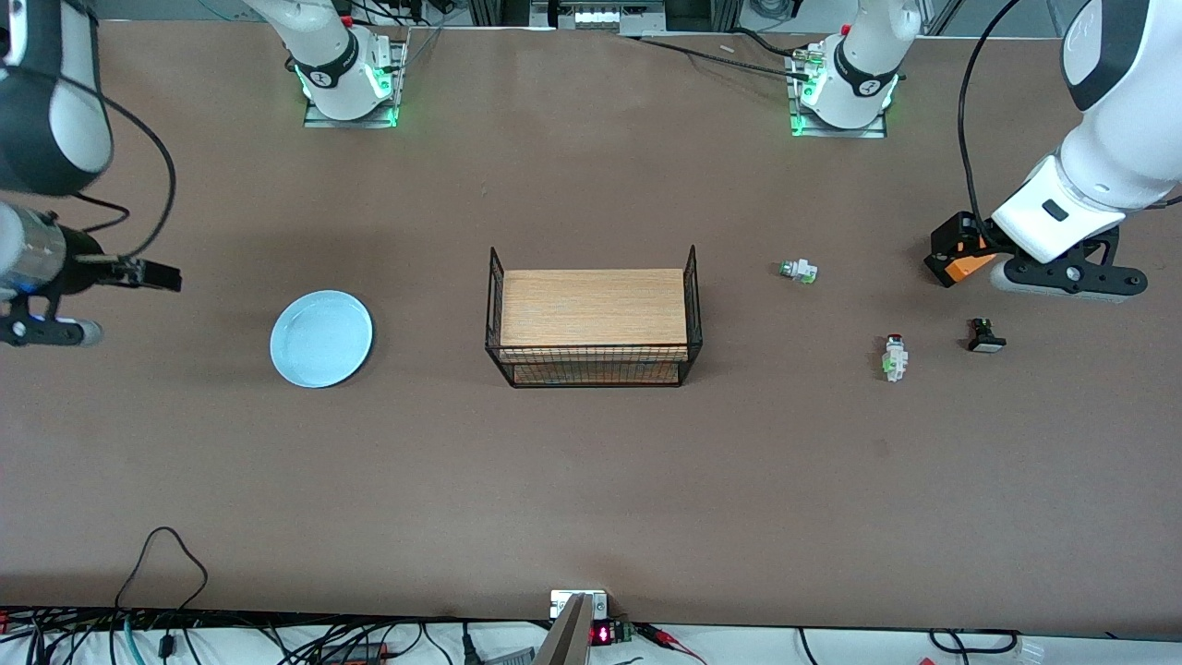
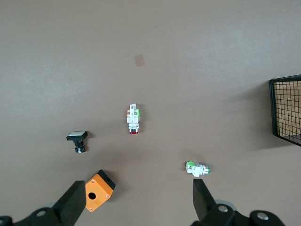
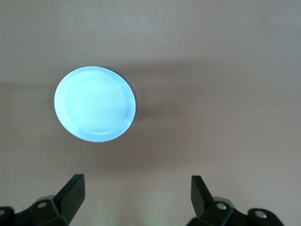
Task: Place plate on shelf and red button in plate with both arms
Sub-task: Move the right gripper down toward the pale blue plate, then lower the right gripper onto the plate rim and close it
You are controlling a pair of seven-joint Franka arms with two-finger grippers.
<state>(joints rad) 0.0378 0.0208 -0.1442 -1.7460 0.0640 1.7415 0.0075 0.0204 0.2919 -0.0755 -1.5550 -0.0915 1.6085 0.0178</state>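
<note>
The light-blue plate (image 1: 321, 338) lies on the table toward the right arm's end and also shows in the right wrist view (image 3: 95, 104). My right gripper (image 1: 148, 273) hangs open and empty above the table beside the plate (image 3: 137, 186). The red button (image 1: 893, 356) lies on its side toward the left arm's end and shows in the left wrist view (image 2: 133, 120). My left gripper (image 1: 960, 238) hangs open and empty (image 2: 137, 188) over an orange and black box (image 2: 99, 190), farther from the front camera than the red button.
A black wire rack (image 1: 594, 319) with a wooden board stands mid-table. A white-green switch (image 1: 797, 271) lies between the rack and the left gripper. A black switch with a white cap (image 1: 985, 336) lies beside the red button. The orange box (image 1: 968, 261) rests on the table.
</note>
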